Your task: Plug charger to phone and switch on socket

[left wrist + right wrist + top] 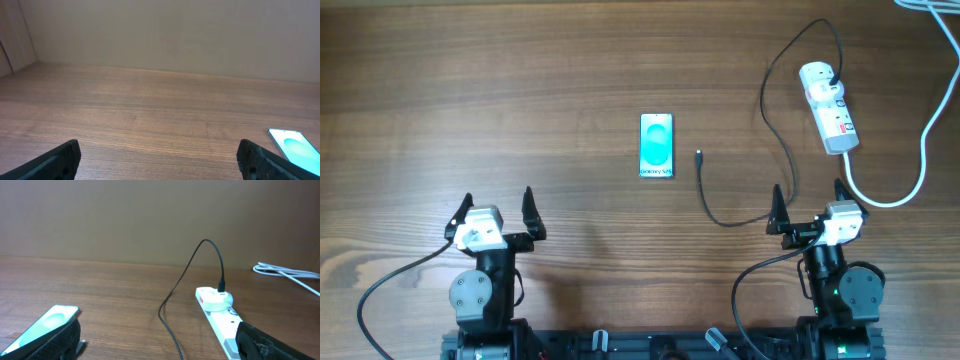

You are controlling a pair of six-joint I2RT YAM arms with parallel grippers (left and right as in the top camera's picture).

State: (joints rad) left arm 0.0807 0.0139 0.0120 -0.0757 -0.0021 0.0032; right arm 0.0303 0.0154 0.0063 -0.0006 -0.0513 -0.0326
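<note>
The phone [656,146] lies face up mid-table, its teal screen lit; it also shows in the left wrist view [295,149] and the right wrist view [42,325]. The charger [775,120], a thin black cable, loops from the white plug on the socket [829,107] down to a small plug tip [698,155] lying just right of the phone. In the right wrist view the charger [172,297] rises from the socket [220,311]. My left gripper [496,212] is open near the front left. My right gripper [808,207] is open near the front right, well above the table, holding nothing.
A thick white cord [920,150] curves from the socket's near end toward the right table edge and back to the far corner. Both arm bases [485,295] sit at the front edge. Bare wooden tabletop [470,100] spreads to the left.
</note>
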